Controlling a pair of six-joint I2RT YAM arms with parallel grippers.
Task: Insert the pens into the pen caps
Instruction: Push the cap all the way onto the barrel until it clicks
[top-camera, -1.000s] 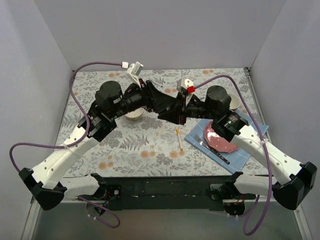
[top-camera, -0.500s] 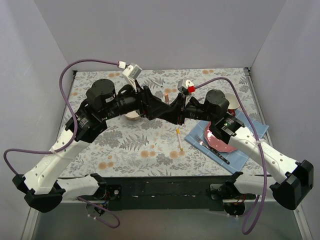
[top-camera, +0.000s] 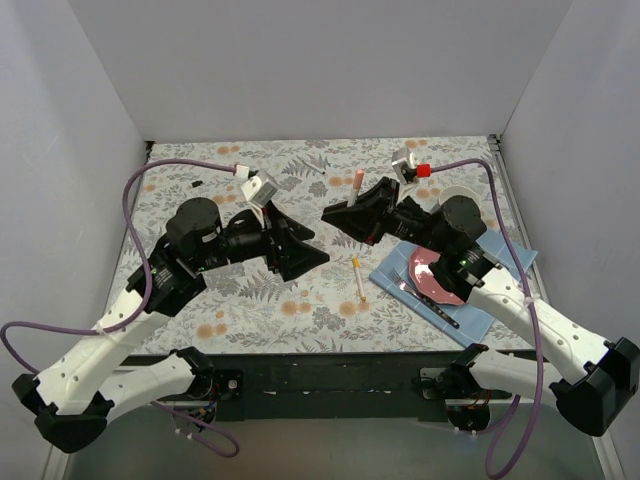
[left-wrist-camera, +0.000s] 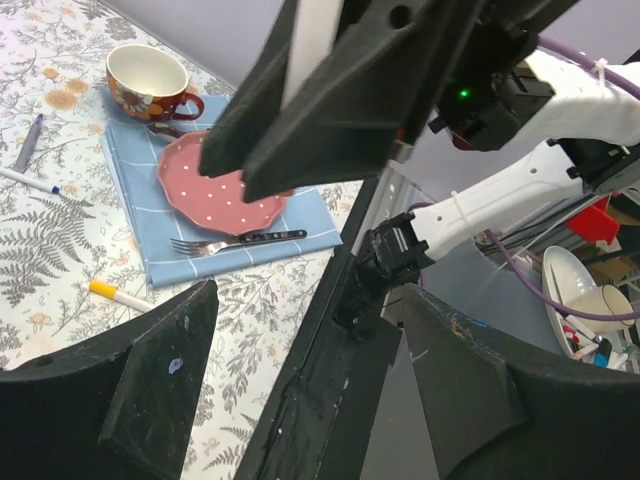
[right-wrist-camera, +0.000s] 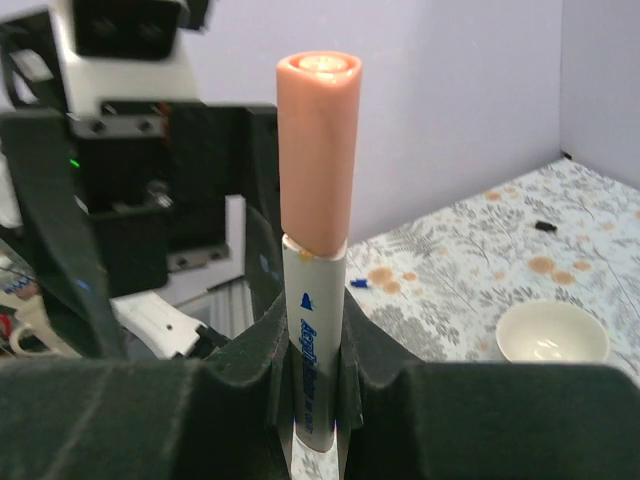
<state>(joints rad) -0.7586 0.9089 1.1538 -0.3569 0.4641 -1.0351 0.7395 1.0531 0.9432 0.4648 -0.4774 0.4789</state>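
Setting: a flower-and-fern patterned cloth (top-camera: 250, 300) covers the table, seen from above with two black-and-white robot arms reaching in from 6 o'clock.
Black pen cap (top-camera: 197, 184): a tiny dark piece lying alone on the cloth at 10 o'clock, well apart from both arms.
Left gripper (top-camera: 305, 250): it hovers just left of the table's centre with its two black fingers (left-wrist-camera: 150, 390) spread wide, and nothing is between them.
Two loose pens (left-wrist-camera: 27, 140): seen only from the left wrist, they lie side by side on the cloth beyond the napkin, one of them purple.
Right gripper (top-camera: 342, 208): it faces the left gripper from 1 o'clock of centre, apart from it, with its fingers pressed in on a pen's barrel.
Held pen (right-wrist-camera: 316, 330): a pale barrel with blue printing stands upright in the right gripper.
Peach-pink cap (right-wrist-camera: 318, 150): it sits on the held pen's upper end.
Yellow-ended pen (top-camera: 358, 278): it lies flat on the cloth at 5 o'clock of centre, just beside the napkin's left edge.
White bowl (right-wrist-camera: 552, 333): it sits on the cloth, seen from the right wrist.
Blue napkin (top-camera: 480, 305): at 4 o'clock it carries a pink dotted plate (top-camera: 440, 280) with a fork (top-camera: 425, 298) at the plate's 7 o'clock.
Cup (left-wrist-camera: 150, 80): flowered, with a red handle, it stands on the napkin's far corner.
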